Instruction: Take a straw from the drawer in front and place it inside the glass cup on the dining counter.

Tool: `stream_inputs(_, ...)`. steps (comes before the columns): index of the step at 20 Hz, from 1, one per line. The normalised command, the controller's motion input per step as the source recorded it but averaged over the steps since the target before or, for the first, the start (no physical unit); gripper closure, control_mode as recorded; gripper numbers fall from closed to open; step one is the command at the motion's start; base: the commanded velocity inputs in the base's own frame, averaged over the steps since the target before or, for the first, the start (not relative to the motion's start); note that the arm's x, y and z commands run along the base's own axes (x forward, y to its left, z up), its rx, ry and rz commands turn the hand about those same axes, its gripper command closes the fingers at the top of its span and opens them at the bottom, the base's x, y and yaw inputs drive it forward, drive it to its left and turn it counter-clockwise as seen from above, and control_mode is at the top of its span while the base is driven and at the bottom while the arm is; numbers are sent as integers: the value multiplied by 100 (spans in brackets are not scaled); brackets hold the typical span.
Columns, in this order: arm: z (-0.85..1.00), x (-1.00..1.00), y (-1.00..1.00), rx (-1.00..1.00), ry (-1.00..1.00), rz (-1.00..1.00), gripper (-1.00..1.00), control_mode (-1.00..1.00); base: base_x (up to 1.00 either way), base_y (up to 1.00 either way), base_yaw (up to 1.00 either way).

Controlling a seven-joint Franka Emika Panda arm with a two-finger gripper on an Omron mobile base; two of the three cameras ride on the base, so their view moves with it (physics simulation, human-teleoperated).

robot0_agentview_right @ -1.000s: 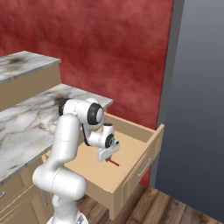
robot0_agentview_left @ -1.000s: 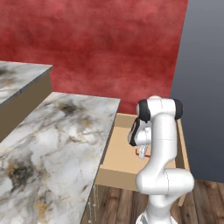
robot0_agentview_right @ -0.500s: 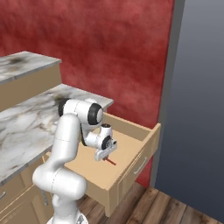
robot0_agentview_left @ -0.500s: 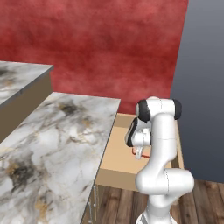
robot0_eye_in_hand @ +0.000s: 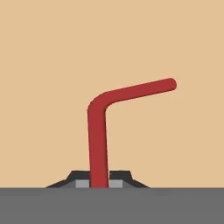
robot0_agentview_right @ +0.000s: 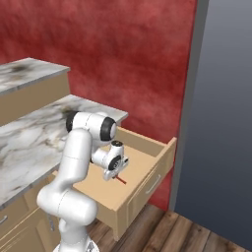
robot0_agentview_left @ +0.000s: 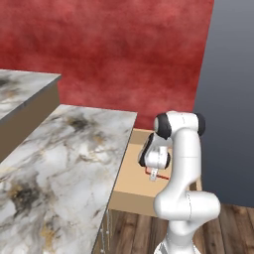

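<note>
The drawer (robot0_agentview_left: 130,170) (robot0_agentview_right: 149,158) stands pulled out from the lower marble counter, and its tan floor fills the background of the hand view. My gripper (robot0_agentview_left: 154,175) (robot0_agentview_right: 109,176) (robot0_eye_in_hand: 99,183) hangs inside it, pointing down, shut on the straw (robot0_agentview_left: 163,176) (robot0_agentview_right: 120,180) (robot0_eye_in_hand: 98,131). The straw is thin, red and bent; its long leg runs up from between the fingertips and its short leg points right, just over the drawer floor. The dining counter (robot0_agentview_left: 22,87) (robot0_agentview_right: 29,74) is the raised marble top with tan sides at far left. The glass cup is out of view.
A lower marble counter (robot0_agentview_left: 59,163) (robot0_agentview_right: 39,133) lies left of the drawer. A red wall (robot0_agentview_left: 124,54) stands behind and a dark grey panel (robot0_agentview_left: 230,99) (robot0_agentview_right: 221,123) rises close to the drawer's right side. Wood floor (robot0_agentview_right: 167,236) lies below.
The drawer has slid in slightly, but the base has not moved. The gripper stays shut on the straw inside the drawer, a little further left, towards the counter.
</note>
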Motion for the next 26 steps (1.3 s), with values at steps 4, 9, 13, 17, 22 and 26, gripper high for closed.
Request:
stream_inputs(4, -96, 0, 0, -3, 12, 0, 100, -100, 0, 0, 0)
stream_inputs(9, -48, 0, 0, -8, 11, 0, 100, -100, 0, 0, 0)
stream_inputs(13, 3, -1, -13, 0, 0, 0, 100, -100, 0, 0, 0)
stream_inputs(17, 26, -1, -27, 0, -1, 0, 100, -100, 0, 0, 0)
stream_inputs(22, 53, -1, -26, 0, 0, 0, 100, -100, 0, 0, 0)
stream_inputs(26, 73, -3, -5, 0, 0, 0, 100, -100, 0, 0, 0)
